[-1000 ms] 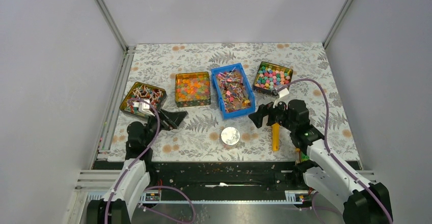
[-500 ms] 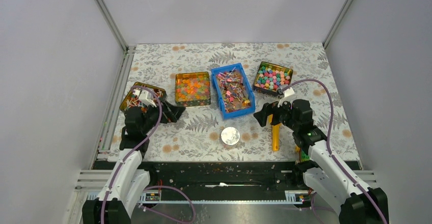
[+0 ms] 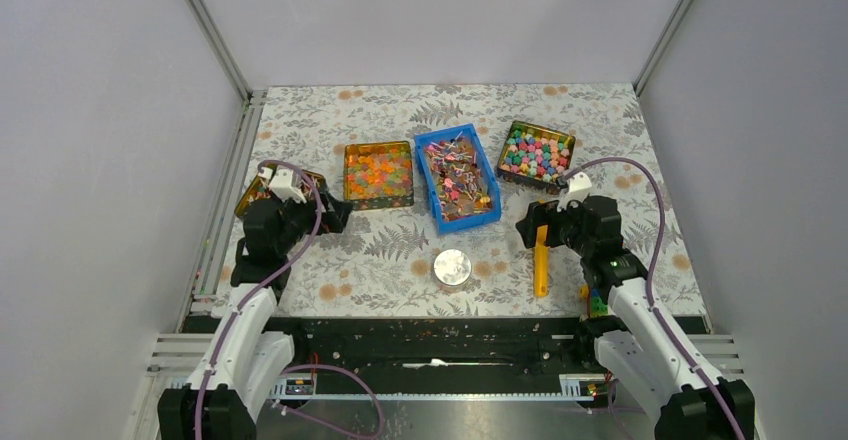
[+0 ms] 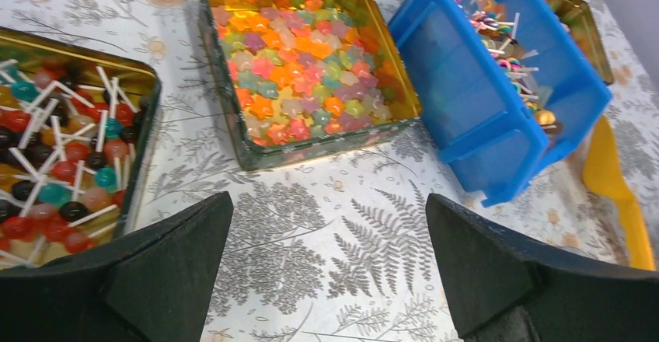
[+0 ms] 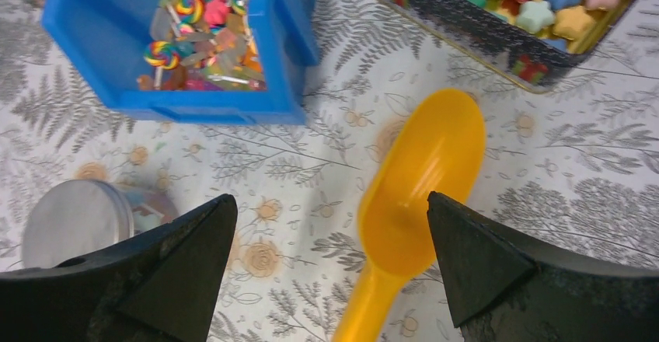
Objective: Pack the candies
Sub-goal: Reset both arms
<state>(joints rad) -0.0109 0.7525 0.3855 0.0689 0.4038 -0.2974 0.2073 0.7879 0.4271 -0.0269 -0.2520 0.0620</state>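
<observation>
Arms drawn outward; left gripper [image 3: 326, 214], right gripper [image 3: 533, 228]: jaws apart, empty.
Candies [image 3: 457, 180]: in blue bin [image 3: 425, 173], long axis running away from arms; pieces lying every way.

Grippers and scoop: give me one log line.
left gripper open, empty | right gripper open above scoop | scoop ungrasped

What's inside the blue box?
The blue box holds a heap of tiny candies in mixed colours, some of them swirly ones on white sticks. Whatever lies under the heap is covered and cannot be seen.
</observation>
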